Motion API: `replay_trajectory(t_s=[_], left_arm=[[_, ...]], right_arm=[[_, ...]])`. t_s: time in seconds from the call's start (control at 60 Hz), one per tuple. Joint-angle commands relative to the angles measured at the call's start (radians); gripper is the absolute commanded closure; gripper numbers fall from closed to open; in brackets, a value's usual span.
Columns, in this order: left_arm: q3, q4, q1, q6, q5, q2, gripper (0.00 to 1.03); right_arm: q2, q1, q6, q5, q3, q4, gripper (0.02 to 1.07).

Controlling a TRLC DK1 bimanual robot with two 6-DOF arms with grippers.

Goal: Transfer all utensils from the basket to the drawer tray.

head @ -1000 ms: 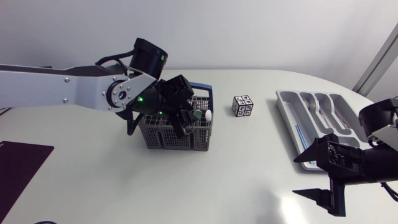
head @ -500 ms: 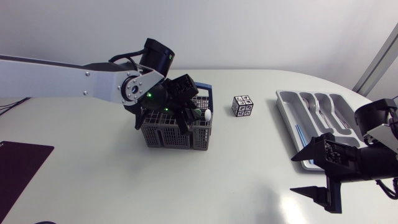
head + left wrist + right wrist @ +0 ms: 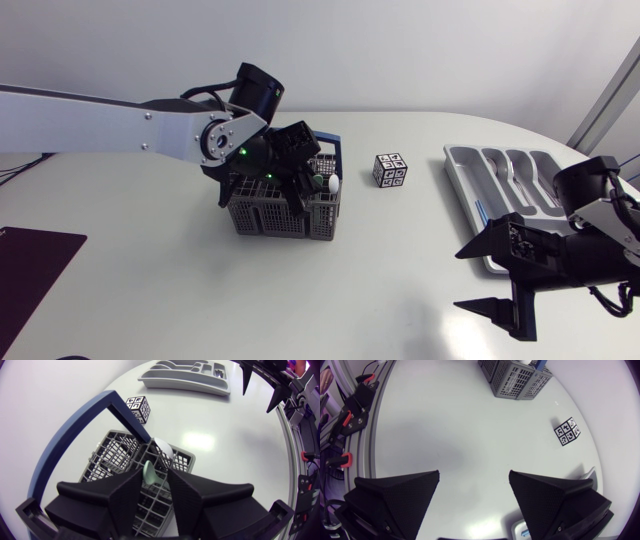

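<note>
The left gripper (image 3: pixel 155 474) hangs in the basket (image 3: pixel 107 452), its jaws a narrow slot apart around a pale green handle (image 3: pixel 148 472). The handle lies against one finger and looks clear of the other, so I judge it not yet gripped. A white spoon (image 3: pixel 164 450) stands just beyond, at 3 o'clock from the jaws. The right gripper (image 3: pixel 460 281) hovers at 7 o'clock from the tray (image 3: pixel 455 160), spread wide and holding nothing.

Some cutlery already lies in the tray. The green piece and the spoon are still to go, and the grid may hide more. I judge the task midway at best.

The basket's blue bail (image 3: pixel 70 435) arches at 1 o'clock from the jaws, so a straight lift looks safest. A cube (image 3: pixel 390 170) sits at 2 o'clock from the basket, near the route across. The tray lies close to the table (image 3: pixel 200 290) edge at 3 o'clock, with the right arm crowding its near end.
</note>
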Motion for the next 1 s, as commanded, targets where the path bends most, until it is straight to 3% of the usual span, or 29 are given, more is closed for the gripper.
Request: replay_trajectory(t_s=[0.0,0.283,0.333,0.5,0.983], left_arm=[[0.017,-0.013,0.008,0.026,0.01,0.028,0.78],[0.02,-0.024,0.005,0.02,0.01,0.033,0.88],[0.026,-0.032,0.003,0.02,0.01,0.036,0.96],[0.028,-0.044,-0.001,0.0,0.01,0.035,1.0],[-0.032,-0.017,-0.016,-0.029,-0.044,-0.081,1.0]], right_arm=[[0.011,0.01,0.03,-0.009,0.002,0.018,0.07],[0.011,0.009,0.03,-0.01,-0.016,0.026,0.07],[0.009,0.009,0.03,-0.009,-0.019,0.026,0.07],[-0.002,0.01,0.032,-0.01,-0.028,0.026,0.07],[-0.036,0.018,0.043,-0.009,-0.04,0.018,0.07]])
